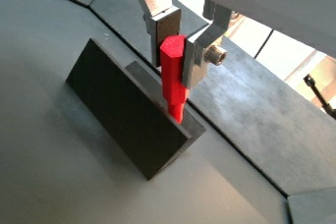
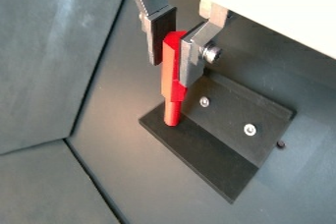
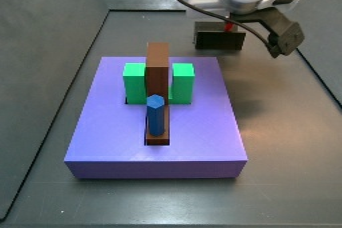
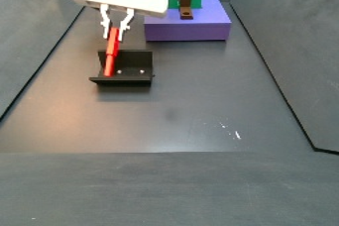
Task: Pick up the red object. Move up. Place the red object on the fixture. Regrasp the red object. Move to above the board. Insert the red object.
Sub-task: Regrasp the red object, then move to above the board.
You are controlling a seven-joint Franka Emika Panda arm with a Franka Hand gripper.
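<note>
Red object (image 1: 174,79): one peg, tilted, lower end resting on the fixture (image 1: 116,110) where its upright wall meets the base plate. Gripper (image 1: 183,49) sits directly above the fixture, two silver fingers (image 1: 161,24) either side of the peg's upper part. One finger lies against the peg; the opposite one does too. The peg is clamped.

Next wrist view: same single red object (image 2: 175,78) held aslant at the fixture (image 2: 223,140) base plate. Two screw heads counted on the plate. Gripper (image 2: 176,37) straddles the peg's top half; the fingers (image 2: 155,22) are closed, both pads on the peg. Grip state: peg held.

Side view: board (image 3: 158,122), one purple slab, well apart from the fixture (image 3: 214,38). On the board: two green blocks (image 3: 135,81), one tall brown block (image 3: 158,72) between them, one blue peg (image 3: 155,114) in front of the brown block. Gripper (image 3: 237,20) hangs over the fixture; red object (image 3: 233,27) shows only as a small red patch.

Remaining side view: one fixture (image 4: 125,69) on the dark floor, red object (image 4: 113,49) aslant at it, gripper (image 4: 115,20) around its top. Board (image 4: 189,22) lies beyond the fixture, clear of it.
</note>
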